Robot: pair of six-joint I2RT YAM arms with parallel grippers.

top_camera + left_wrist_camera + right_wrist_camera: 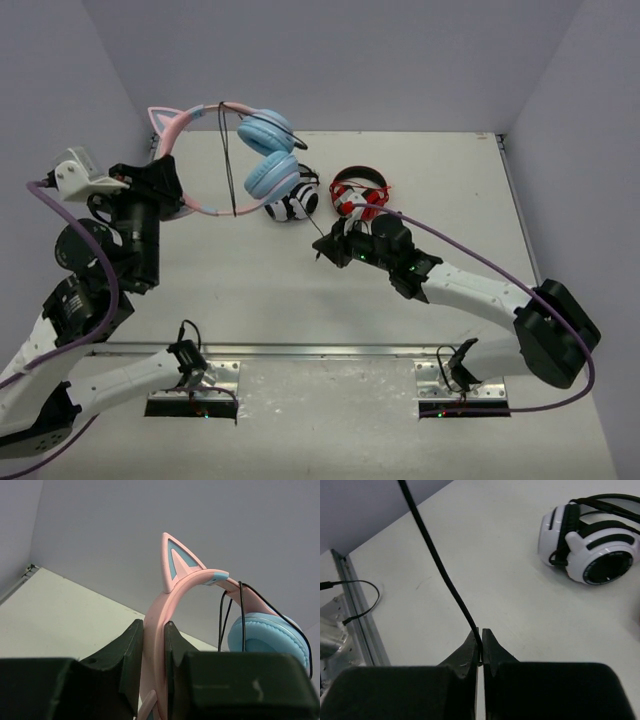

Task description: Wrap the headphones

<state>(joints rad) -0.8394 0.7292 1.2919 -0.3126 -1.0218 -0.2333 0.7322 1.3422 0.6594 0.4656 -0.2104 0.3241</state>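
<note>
Headphones: pink band with cat ears and two light blue ear cups, held up over the far left of the table, near the back wall. Headband: clamped between the fingers of the left gripper, jaws closed on it just below one cat ear. Cable: thin and black. At least two strands already cross the band beside the cups, and one free run leads down and to the right. Right gripper: closed on that free run, with the cord pinched between nearly touching fingertips, low over the table centre. Step in hand, by judgement: laying another turn of cable round the band. To do it well, the left grip should hold the band steady. The right should carry the cord in a wide loop around the band with light tension, so that each turn sits just beside the one before it and does not slip toward the cat ear or sag. The pinch should be firm enough not to lose the cord, yet it may need to let cord slide as slack shortens. Hazards: the white-and-black set lies just under the cups, with the red-and-black set beside it. The loop should pass clear of both.
</note>
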